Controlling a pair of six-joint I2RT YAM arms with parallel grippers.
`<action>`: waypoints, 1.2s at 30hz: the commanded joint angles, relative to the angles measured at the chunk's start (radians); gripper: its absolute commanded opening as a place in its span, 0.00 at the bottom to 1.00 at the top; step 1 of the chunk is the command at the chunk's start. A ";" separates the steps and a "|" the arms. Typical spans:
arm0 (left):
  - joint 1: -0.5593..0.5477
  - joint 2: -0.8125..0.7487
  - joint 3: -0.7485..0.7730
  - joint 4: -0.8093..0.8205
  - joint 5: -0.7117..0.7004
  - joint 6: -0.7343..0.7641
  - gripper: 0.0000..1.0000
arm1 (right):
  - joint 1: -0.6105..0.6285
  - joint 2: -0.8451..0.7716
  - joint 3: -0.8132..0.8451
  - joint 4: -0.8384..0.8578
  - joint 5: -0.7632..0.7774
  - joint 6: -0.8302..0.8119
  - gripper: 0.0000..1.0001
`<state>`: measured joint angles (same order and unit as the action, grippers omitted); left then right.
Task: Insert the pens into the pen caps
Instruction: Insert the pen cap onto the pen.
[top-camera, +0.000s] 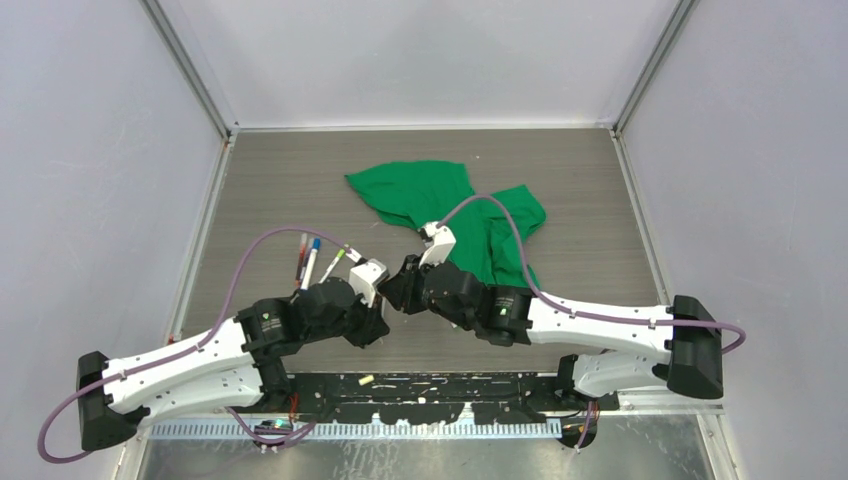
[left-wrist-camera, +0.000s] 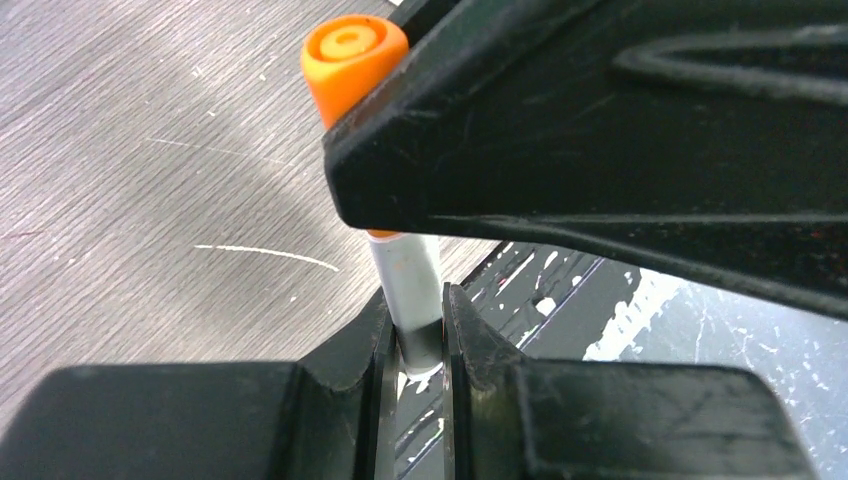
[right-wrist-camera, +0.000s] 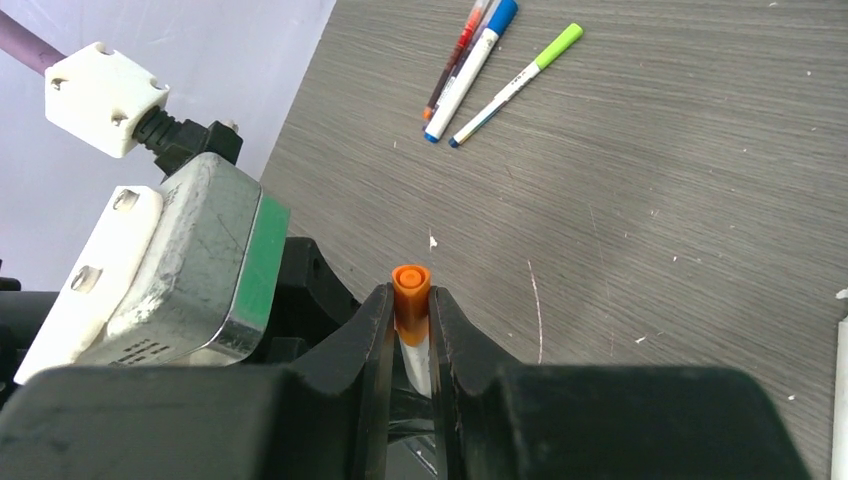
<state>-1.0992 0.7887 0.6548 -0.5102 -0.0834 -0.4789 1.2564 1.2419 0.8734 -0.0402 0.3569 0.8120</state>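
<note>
A white-barrelled pen (left-wrist-camera: 408, 290) stands between the fingers of my left gripper (left-wrist-camera: 415, 325), which is shut on its lower end. An orange pen cap (right-wrist-camera: 411, 290) sits over the pen's other end, and my right gripper (right-wrist-camera: 411, 312) is shut on that cap. In the left wrist view the orange cap (left-wrist-camera: 350, 60) sticks out past the right gripper's black finger (left-wrist-camera: 600, 150). The two grippers meet at the table's near middle (top-camera: 392, 298). Four more capped pens (top-camera: 312, 260) lie side by side to the left: red (right-wrist-camera: 452, 65), purple, blue (right-wrist-camera: 478, 55) and green (right-wrist-camera: 520, 80).
A crumpled green cloth (top-camera: 430, 195) lies behind the right arm at mid-table. The black base plate (top-camera: 430, 385) runs along the near edge, with a small pale piece (top-camera: 366, 379) on it. A white object (right-wrist-camera: 842, 390) shows at the right edge of the right wrist view.
</note>
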 joint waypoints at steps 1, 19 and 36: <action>0.008 -0.051 0.133 0.461 -0.060 0.116 0.00 | 0.077 0.103 -0.097 -0.270 -0.192 0.055 0.01; 0.044 -0.029 0.124 0.556 0.001 0.142 0.00 | 0.191 0.228 -0.146 -0.170 -0.198 0.198 0.01; 0.045 0.019 0.032 0.592 0.122 0.090 0.00 | 0.139 -0.110 -0.099 -0.188 0.243 0.155 0.01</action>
<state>-1.0645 0.8230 0.6449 -0.3885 0.0486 -0.4046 1.3598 1.1099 0.7609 -0.0826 0.6456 1.0325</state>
